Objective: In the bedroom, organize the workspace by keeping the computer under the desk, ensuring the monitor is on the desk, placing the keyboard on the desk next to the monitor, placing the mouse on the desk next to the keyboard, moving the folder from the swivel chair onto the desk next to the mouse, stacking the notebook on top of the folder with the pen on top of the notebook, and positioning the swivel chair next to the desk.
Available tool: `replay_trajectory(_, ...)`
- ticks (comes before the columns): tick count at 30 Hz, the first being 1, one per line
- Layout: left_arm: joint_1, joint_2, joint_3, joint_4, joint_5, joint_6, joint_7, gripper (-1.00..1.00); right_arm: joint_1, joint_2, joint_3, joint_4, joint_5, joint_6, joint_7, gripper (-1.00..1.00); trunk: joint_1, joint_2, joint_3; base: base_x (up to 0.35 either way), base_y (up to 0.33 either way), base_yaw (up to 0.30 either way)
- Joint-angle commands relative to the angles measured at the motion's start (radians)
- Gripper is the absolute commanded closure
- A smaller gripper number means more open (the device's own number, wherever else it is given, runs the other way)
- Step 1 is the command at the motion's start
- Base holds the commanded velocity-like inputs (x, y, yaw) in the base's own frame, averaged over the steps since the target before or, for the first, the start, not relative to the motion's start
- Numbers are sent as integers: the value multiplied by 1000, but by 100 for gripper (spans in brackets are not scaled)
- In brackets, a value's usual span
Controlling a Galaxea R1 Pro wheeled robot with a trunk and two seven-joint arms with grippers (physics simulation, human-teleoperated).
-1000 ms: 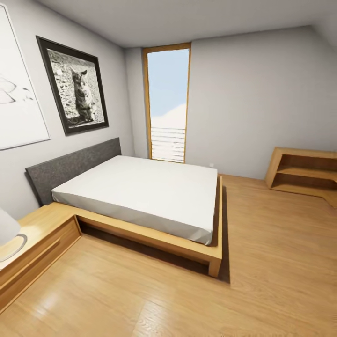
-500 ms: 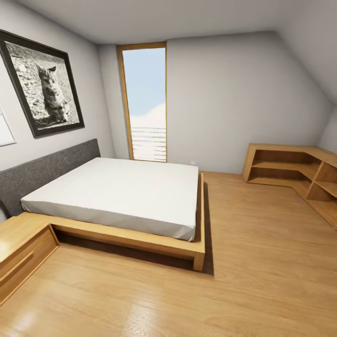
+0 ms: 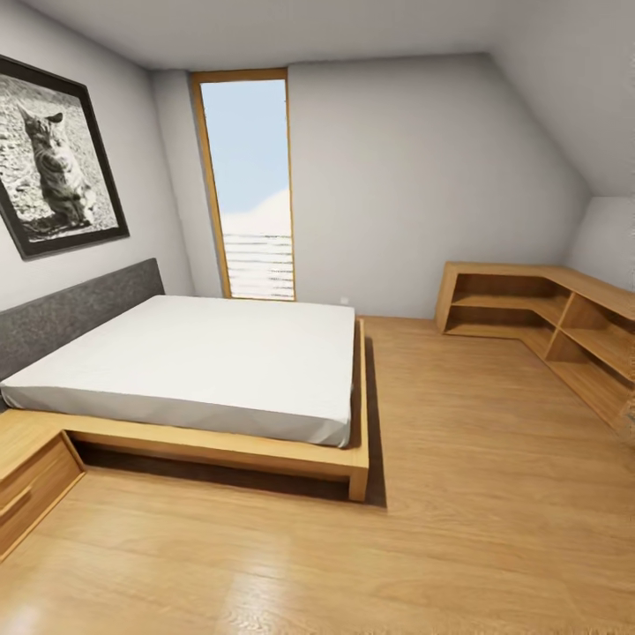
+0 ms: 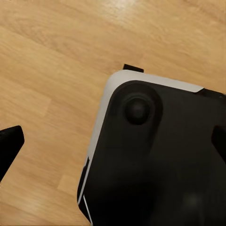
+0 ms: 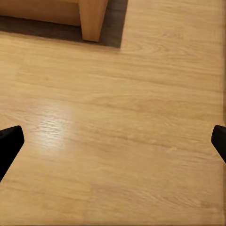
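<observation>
I am in a bedroom, and the desk, swivel chair, computer, monitor, keyboard, mouse, folder, notebook and pen are out of view. My left gripper [image 4: 113, 143] hangs open above my own black and white base [image 4: 155, 179], with dark fingertips [image 4: 9, 146] at both edges of the left wrist view. My right gripper [image 5: 113, 141] is open over bare wooden floor [image 5: 122, 117], nothing between its fingertips [image 5: 8, 141].
A low wooden bed [image 3: 194, 362] with a white mattress fills the left half. Its front corner post [image 3: 357, 481] stands nearest, also visible as a bed leg [image 5: 93, 19]. A corner shelf unit [image 3: 547, 326] lines the right wall. A nightstand [image 3: 31, 476] sits far left. Wooden floor [image 3: 459, 529] stretches ahead.
The camera has turned to the right: bed, window and cat picture slid left, the lamp left the picture, and more of the corner shelf came into sight.
</observation>
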Motion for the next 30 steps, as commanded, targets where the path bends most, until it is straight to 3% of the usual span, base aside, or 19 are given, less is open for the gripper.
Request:
replay_trajectory(1, 0, 0, -3, -1, 8, -1, 0, -100, -1, 0, 0, 1, -1, -3, 0, -100, 0, -1, -2, 0, 0, -162)
replay_trajectory(30, 0, -1, -3, -1, 8, -2, 0, -100, -1, 12, 2, 2, 2, -3, 1, -100, 0, -1, -37, 0, 0, -173)
